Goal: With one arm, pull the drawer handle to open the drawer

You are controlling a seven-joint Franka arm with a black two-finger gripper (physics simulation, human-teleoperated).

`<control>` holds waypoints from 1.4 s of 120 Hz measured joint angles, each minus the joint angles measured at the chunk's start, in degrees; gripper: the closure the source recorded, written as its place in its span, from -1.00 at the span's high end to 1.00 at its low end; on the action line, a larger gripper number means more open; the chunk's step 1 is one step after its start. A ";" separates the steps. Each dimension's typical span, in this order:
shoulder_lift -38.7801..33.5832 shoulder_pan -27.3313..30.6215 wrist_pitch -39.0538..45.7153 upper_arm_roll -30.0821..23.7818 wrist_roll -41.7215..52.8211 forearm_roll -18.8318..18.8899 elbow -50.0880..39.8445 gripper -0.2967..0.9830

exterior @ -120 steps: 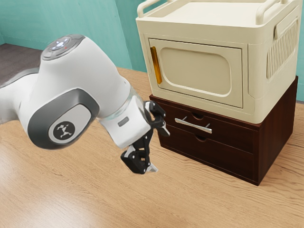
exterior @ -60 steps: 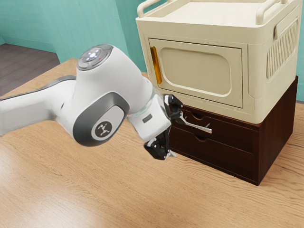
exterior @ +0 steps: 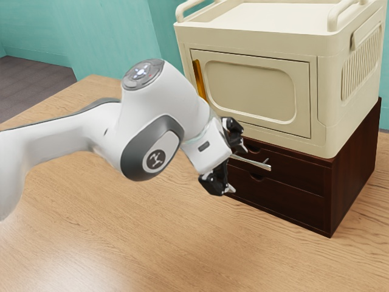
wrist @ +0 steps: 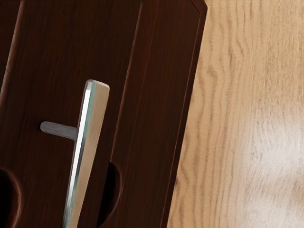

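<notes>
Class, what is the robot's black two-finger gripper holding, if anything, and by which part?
Nothing: the black gripper stands open, not closed on the shiny silver bar handle.

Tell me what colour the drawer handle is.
Shiny silver, with pale beige and teal tints; the handle shows best in the wrist view.

One dark wooden drawer cabinet (exterior: pixel 355 164) stands on one wooden table (exterior: pixel 152 243). Its front has two drawers (exterior: pixel 298 174), one silver bar handle (wrist: pixel 90 128) and two rounded notches (exterior: pixel 258 178). Atop it: one cream cabinet (exterior: pixel 343 115) with one door (exterior: pixel 249 91), one amber door handle (exterior: pixel 200 82). Beside it: one robot arm (exterior: pixel 161 103), one black gripper (exterior: pixel 238 170).
</notes>
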 joint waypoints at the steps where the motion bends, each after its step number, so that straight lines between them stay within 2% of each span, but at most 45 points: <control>1: 0.09 -0.01 0.02 0.00 0.03 -0.03 0.05 0.54; 65: 2.50 -0.15 0.56 0.28 1.03 -0.86 0.47 0.52; 114: -1.36 0.07 -0.01 0.35 1.08 -0.87 -2.05 0.02; 168: -8.19 0.12 -0.13 -0.33 0.48 -0.80 -9.24 -0.16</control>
